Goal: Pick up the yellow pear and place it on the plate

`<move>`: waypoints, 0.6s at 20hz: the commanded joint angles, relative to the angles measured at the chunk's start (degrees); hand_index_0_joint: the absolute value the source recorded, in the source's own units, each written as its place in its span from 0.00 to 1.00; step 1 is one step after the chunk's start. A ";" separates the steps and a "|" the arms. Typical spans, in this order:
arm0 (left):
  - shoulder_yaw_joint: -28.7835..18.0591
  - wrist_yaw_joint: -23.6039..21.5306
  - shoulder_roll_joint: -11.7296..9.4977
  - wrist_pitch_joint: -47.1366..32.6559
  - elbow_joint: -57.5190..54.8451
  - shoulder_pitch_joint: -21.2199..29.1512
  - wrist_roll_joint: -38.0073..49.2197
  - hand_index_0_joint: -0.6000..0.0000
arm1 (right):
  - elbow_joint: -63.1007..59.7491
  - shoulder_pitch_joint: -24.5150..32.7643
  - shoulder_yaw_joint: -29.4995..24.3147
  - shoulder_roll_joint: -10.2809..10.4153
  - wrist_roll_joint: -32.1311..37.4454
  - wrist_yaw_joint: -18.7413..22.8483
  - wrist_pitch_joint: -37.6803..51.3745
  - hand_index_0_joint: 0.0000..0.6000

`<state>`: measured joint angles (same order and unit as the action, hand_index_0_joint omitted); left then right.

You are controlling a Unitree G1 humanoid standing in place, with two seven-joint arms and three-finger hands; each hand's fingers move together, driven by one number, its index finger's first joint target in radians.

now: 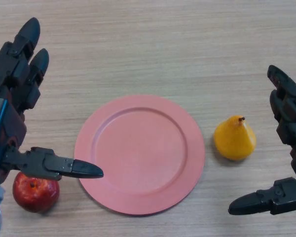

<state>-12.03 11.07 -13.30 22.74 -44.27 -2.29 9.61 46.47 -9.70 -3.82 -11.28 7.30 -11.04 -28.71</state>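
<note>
A yellow pear (235, 138) with a short dark stem lies on the wooden table, just right of a pink round plate (139, 154) that holds nothing. My right hand (289, 128) hovers at the right edge, open, its fingers straight above and right of the pear and its thumb pointing left below it, with a gap between hand and fruit. My left hand (12, 98) is at the left edge, open too, with its thumb tip reaching the plate's left rim.
A red apple (35, 191) sits at the lower left, partly under my left hand's thumb and beside the plate. The light wooden table (163, 49) stretches across the whole view.
</note>
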 commanded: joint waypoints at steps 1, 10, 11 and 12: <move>-1.71 -0.93 -1.99 -5.26 -2.19 1.95 -1.58 1.00 | 2.41 1.40 -2.66 -0.94 -1.18 -0.68 10.15 0.00; -0.37 -1.34 -2.30 -6.87 -0.28 3.18 -1.49 1.00 | -1.40 2.38 -4.16 -0.89 -1.15 -0.41 13.42 0.00; -0.42 -1.42 -2.28 -6.33 -0.44 3.27 -1.12 1.00 | -2.45 2.72 -4.01 -1.03 -1.42 -0.30 14.05 0.00; 0.07 -1.23 -2.28 -6.78 -0.57 3.04 -1.87 1.00 | -4.68 4.10 -3.62 -1.39 -2.38 0.19 15.21 0.00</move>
<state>-10.45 11.04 -13.44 22.60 -41.68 -0.72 7.70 38.99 -7.42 -5.56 -11.31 6.44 -11.55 -22.96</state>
